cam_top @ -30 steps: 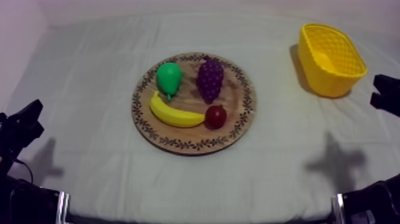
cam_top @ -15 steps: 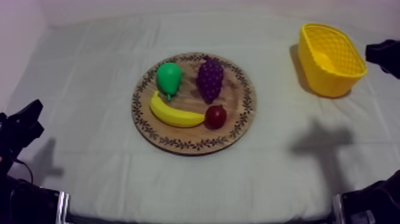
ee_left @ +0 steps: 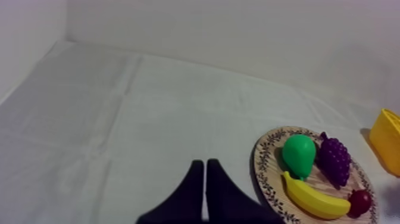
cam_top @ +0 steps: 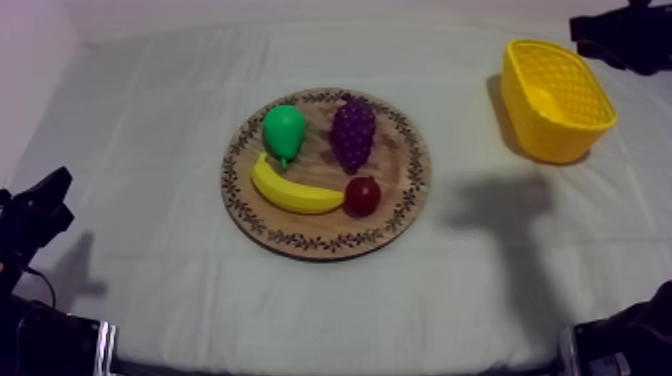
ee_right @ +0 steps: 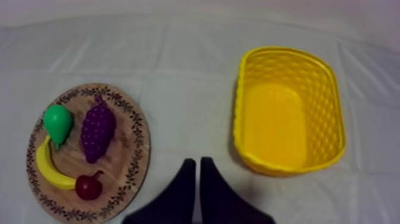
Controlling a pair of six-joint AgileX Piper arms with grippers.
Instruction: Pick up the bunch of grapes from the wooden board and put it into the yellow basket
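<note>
Left claw (ee_left: 205, 162), fingers pressed together, sits over the worktop (cam_top: 150, 120) at the board's 9 o'clock, well apart. On the board (cam_top: 400, 165): pear (cam_top: 283, 128) at 11 o'clock, banana (cam_top: 290, 190) at 7, grapes (cam_top: 353, 133) at 1, red fruit (cam_top: 362, 194) at 5. Basket (cam_top: 585, 130) stands at the board's 2 o'clock. Right claw (ee_right: 197, 159), fingers together, hangs above the worktop near the basket

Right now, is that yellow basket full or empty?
Empty. The basket shows a bare yellow floor, and the grapes lie on the board.
</note>
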